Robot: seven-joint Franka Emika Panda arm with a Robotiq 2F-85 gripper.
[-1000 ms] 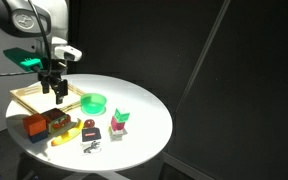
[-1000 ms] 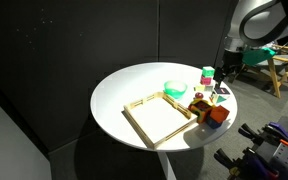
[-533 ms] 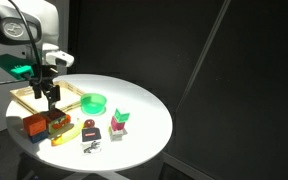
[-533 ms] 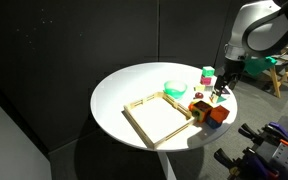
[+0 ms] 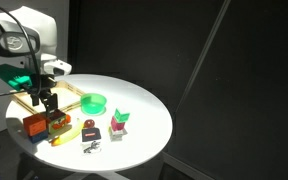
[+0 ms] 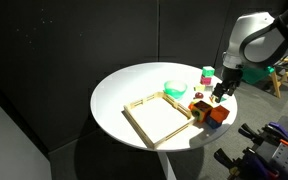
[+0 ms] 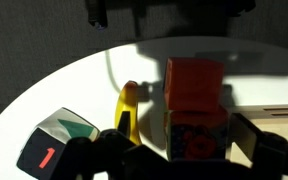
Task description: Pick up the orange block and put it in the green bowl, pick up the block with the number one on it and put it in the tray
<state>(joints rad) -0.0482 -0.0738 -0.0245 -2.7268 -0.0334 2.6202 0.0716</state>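
Poised with the gripper (image 5: pixel 46 104) spread wide and empty just above the orange block (image 5: pixel 33 126), at 9 o'clock on the table (image 5: pixel 144 110), presumably to straddle it. Calls for a carry toward 2 o'clock into the green bowl (image 5: pixel 94 102). Leaves the block with the number one (image 7: pixel 49 150) outside the tray (image 6: pixel 156 120).

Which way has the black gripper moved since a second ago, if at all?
Yes. In an exterior view the black gripper moved down-left across the light wooden tray, toward the small orange block.
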